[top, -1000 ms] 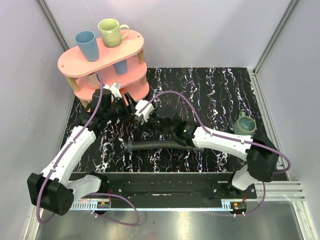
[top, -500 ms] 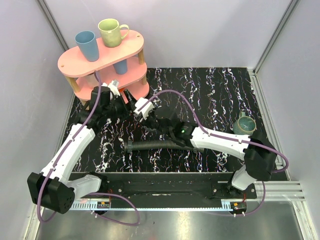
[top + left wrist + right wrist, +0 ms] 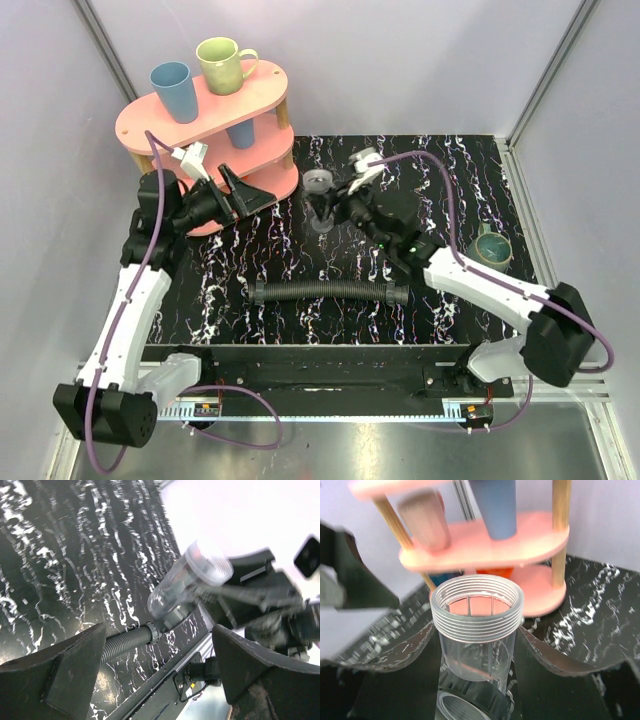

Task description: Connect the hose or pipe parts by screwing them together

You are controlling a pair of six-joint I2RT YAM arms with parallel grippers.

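Note:
The black ribbed hose [image 3: 320, 291] lies flat across the near middle of the table, with a smooth collar at each end [image 3: 396, 295]. My right gripper [image 3: 326, 206] is shut on the translucent tubular fitting [image 3: 319, 184], holding it upright above the table behind the hose. In the right wrist view the fitting [image 3: 477, 615] shows its threaded rim on top and a dark ring [image 3: 470, 700] below, with my right gripper [image 3: 477, 635] pressing on both sides. My left gripper [image 3: 243, 190] stands open and empty by the pink shelf, apart from the fitting [image 3: 187, 587]. The hose [image 3: 125, 642] shows between its fingers.
A pink three-tier shelf [image 3: 205, 125] stands at the back left with a blue cup [image 3: 173, 90] and a green mug [image 3: 224, 64] on top. A grey-green cup [image 3: 490, 248] sits at the right. Walls close in the table on three sides.
My left gripper opened, let go of the fitting and drew back left toward the shelf. My right gripper shut on the fitting and carried it right, away from the shelf.

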